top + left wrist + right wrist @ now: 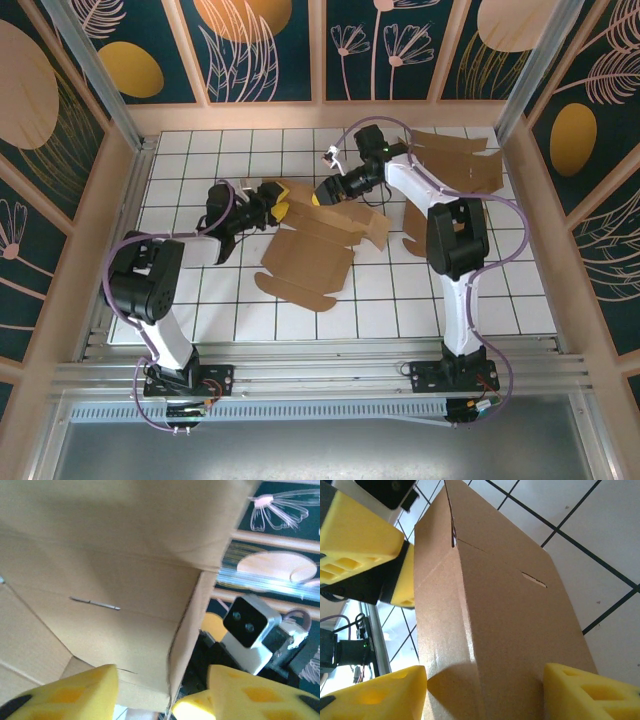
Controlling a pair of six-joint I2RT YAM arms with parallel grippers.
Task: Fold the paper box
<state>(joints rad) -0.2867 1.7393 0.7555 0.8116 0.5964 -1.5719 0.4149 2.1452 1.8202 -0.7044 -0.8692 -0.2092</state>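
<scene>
Currently the flat cardboard box [318,252] lies on the white gridded surface [200,300] at mid-frame in the overhead view. Its far edge is lifted toward both arms. Its near flaps lie flat, pointing at the lower centre of the frame.

Left tool [272,207]: reaches in from the left and sits at the box's upper-left corner. In the left wrist view its yellow fingers [75,692] stand well apart at the bottom of the frame. A thin upright cardboard edge hangs in the gap between them, and neither finger is seen pressing on it. State: released. A large cardboard panel with a short slit fills the upper left of that view. The other arm's black-and-white camera block [248,622] shows at the right.

Right tool [322,192]: reaches in from the right of the overhead view onto the box's far edge, just beside the left tool. In the right wrist view its fingers [592,690] sit in the two bottom corners. A raised, creased cardboard section spans the whole gap between them. Cannot tell whether the pads bear on it or stand just clear. The left tool's yellow fingers appear at the upper left, close against the same section.

More cardboard sheets [455,160] lie at the upper right of the surface, apart from the box.
</scene>
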